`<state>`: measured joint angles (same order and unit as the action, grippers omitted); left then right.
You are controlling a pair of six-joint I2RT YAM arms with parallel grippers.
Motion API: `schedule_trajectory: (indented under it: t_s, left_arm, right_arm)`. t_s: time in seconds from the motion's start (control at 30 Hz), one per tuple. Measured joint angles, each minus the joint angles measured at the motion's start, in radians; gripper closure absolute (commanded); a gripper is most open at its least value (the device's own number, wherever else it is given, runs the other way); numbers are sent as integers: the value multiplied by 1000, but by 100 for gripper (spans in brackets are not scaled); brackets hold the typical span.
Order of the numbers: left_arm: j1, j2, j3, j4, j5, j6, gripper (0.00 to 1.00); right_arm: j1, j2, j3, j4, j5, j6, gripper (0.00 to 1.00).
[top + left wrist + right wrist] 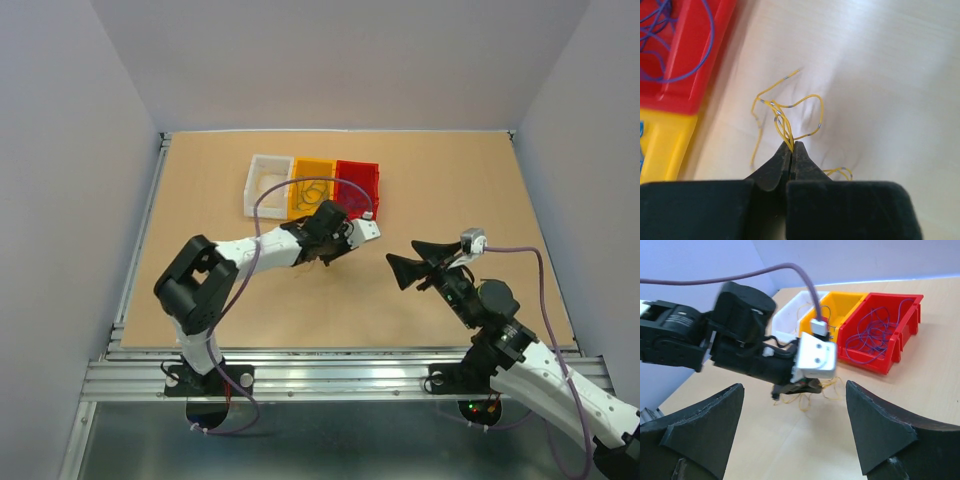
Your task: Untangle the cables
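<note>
A small tangle of thin yellow cables [782, 125] lies on the tan table just in front of the red bin. My left gripper [792, 145] is shut on several of its strands, which rise into the pinched tips while loose loops spread on the table around them. From the right wrist view, the left gripper [815, 386] hangs low over the yellow cables [803, 403]. Blue-purple cables [872, 335] lie curled inside the red bin [890, 355]. My right gripper [401, 252] stands open to the right of the left one, apart from it, with nothing between its fingers.
Three bins stand in a row at the back of the table: white [270, 158], yellow [314, 161] and red [357, 164]. The red bin's near wall [695, 90] and the yellow bin [665, 145] are close behind the tangle.
</note>
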<state>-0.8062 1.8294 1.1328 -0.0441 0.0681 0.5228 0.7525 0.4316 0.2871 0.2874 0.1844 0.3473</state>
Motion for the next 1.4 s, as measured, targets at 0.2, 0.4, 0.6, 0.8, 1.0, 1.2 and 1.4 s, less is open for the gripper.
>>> schedule_trajectory:
  t_s: [0.2,0.4,0.6,0.8,1.0,1.2,1.4]
  left_arm:
    - [142,-270,-58,-45,227,-5,100]
    - [420,-342,-35,5,327,-100,100]
    - [631,-279,10,45,377,-201,100]
    - [698,-98,161,78,399,-240,100]
    - [703,91,311,79,465,-240,100]
    - [695,148,329,59,451,-237,91]
    - [689,179,325,38,377,-221,45]
  right_arm:
    - [0,-24,0,-8,4,0,13]
    - [0,-8,0,-15,4,0,13]
    - [0,20,0,-18,4,1,14]
    - [0,34,0,-16,3,1,14]
    - [0,47,0,-15,3,1,14]
    - [0,47,0,-14,3,1,14]
    - [0,47,0,-14,3,1,14]
